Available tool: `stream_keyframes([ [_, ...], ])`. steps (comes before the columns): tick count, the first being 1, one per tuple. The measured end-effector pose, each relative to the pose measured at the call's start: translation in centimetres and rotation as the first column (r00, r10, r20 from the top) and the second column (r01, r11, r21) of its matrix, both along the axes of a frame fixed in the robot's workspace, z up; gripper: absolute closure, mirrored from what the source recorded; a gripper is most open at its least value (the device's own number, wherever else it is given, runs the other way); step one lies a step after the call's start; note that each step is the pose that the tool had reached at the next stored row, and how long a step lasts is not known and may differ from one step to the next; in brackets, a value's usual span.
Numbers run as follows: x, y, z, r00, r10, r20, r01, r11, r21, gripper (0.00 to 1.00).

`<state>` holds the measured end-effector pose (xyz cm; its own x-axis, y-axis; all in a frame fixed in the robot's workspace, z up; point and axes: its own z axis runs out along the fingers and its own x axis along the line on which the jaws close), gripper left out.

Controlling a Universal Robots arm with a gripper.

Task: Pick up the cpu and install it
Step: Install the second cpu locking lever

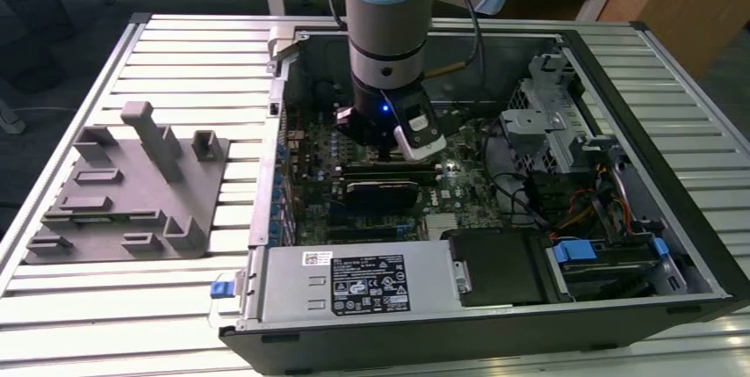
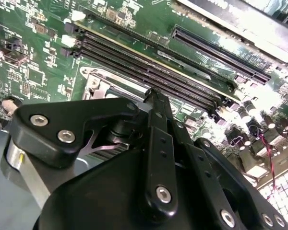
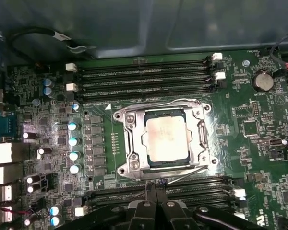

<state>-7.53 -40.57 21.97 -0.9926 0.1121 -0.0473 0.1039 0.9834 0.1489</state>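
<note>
Inside the open computer case (image 1: pixel 656 245), the cpu (image 3: pixel 165 138) sits seated in its metal socket frame (image 3: pixel 129 143) on the motherboard (image 3: pixel 259 129), while the gripper (image 3: pixel 155 191) hovers just beside it, fingers pressed together, holding nothing

You are looking at a table (image 1: pixel 176 52) topped with pale ribbed metal slats running across the exterior view. Two things rest directly on it: an open black computer case (image 1: pixel 656 210) covering the centre and the 3 o'clock side, and a grey plastic block (image 1: pixel 129 192) with upright posts lying at 9 o'clock, near the case but apart from it.
</note>
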Motion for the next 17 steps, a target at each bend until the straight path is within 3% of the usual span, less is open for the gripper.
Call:
stream_keyframes([
  [4,-0.3,-0.24,-0.21,1.0,0.0,0.0,0.0,0.9998,0.022,0.89],
  [12,-0.6,-0.42,-1.02,1.0,0.0,-0.0002,0.0,0.9991,0.0417,0.89],
  [17,-0.7,-0.48,-1.11,1.0,0.0,-0.0001,0.0,0.9979,0.0646,0.89],
])
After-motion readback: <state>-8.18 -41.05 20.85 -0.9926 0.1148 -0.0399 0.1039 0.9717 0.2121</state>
